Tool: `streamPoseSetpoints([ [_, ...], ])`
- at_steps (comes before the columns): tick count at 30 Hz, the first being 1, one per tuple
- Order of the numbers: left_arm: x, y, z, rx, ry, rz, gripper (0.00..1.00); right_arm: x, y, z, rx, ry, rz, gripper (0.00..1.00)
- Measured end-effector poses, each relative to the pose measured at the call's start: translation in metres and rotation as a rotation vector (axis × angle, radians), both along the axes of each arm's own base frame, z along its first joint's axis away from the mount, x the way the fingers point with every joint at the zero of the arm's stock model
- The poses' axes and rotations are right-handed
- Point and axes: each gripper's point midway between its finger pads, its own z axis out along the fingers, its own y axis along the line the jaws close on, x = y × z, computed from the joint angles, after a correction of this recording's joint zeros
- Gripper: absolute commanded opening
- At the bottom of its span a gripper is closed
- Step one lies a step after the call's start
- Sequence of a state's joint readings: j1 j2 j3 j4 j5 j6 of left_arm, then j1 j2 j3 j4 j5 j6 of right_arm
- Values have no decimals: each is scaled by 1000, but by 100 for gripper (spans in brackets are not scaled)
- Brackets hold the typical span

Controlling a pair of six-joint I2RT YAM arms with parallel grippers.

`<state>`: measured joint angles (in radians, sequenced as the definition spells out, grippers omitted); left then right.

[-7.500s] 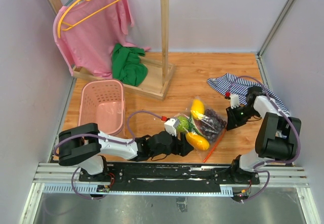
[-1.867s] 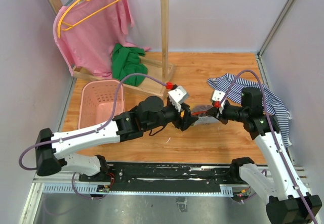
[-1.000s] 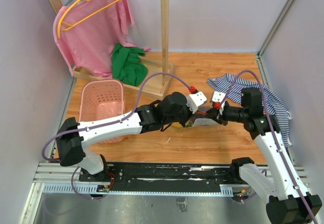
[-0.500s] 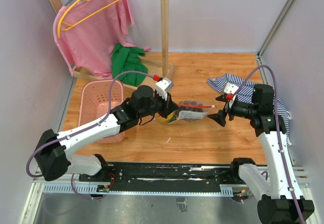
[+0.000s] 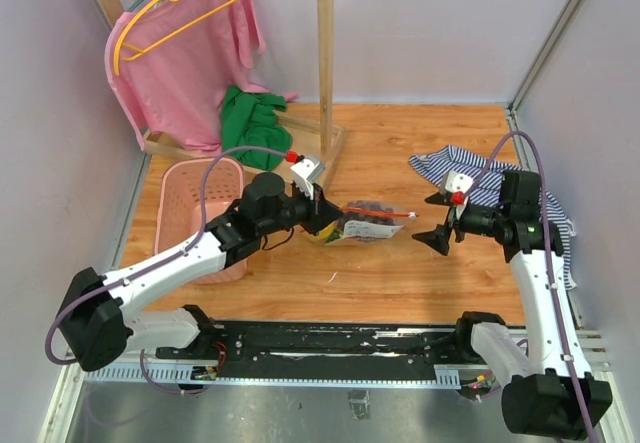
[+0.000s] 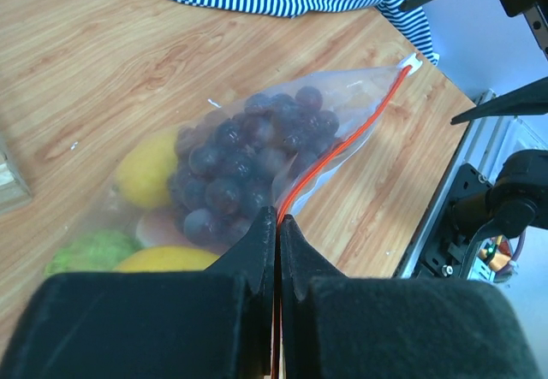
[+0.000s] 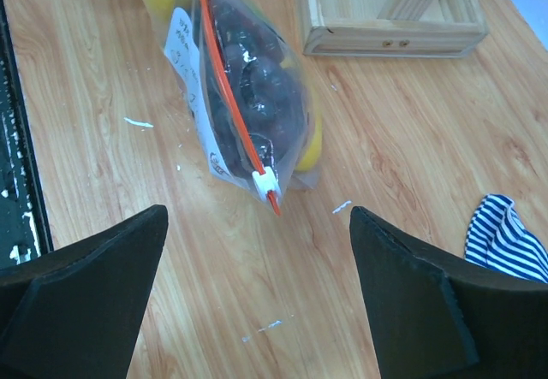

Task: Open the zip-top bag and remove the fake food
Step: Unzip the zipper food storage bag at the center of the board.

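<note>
Top view: left gripper [image 5: 325,213] is pinched shut on one end of the zip-top bag [image 5: 372,226]. The right gripper [image 5: 433,221] is spread wide, holding nothing, just off the bag's far end. Left wrist: jaws clamp the red zip strip [image 6: 342,144]; grape bunch [image 6: 244,161] and yellow fruit [image 6: 147,172] sit inside, just past the fingertips. Right wrist: white slider [image 7: 264,182] lies ahead of the open fingers. Can't tell if the seal is parted; no food is out yet.
</note>
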<state>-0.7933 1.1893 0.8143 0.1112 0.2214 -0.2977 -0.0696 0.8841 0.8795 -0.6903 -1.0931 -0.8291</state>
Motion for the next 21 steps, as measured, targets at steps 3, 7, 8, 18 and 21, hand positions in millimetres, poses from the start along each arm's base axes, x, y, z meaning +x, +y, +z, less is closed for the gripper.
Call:
streamPoseSetpoints([
  [3, -3, 2, -2, -10, -3, -7, 0, -5, 3, -4, 14, -18, 45, 87],
  [7, -7, 4, -5, -17, 3, -11, 0, -12, 10, -10, 42, -44, 114, 80],
  [8, -7, 5, -5, -20, 3, -11, 0, -14, 12, -12, 49, -49, 130, 77],
  [18, -7, 6, -5, -35, 2, -14, 0, -15, 20, -29, 76, -75, 204, 46],
  [21, -9, 5, -5, -39, 4, -20, 0, -13, 23, -28, 76, -90, 214, 39],
])
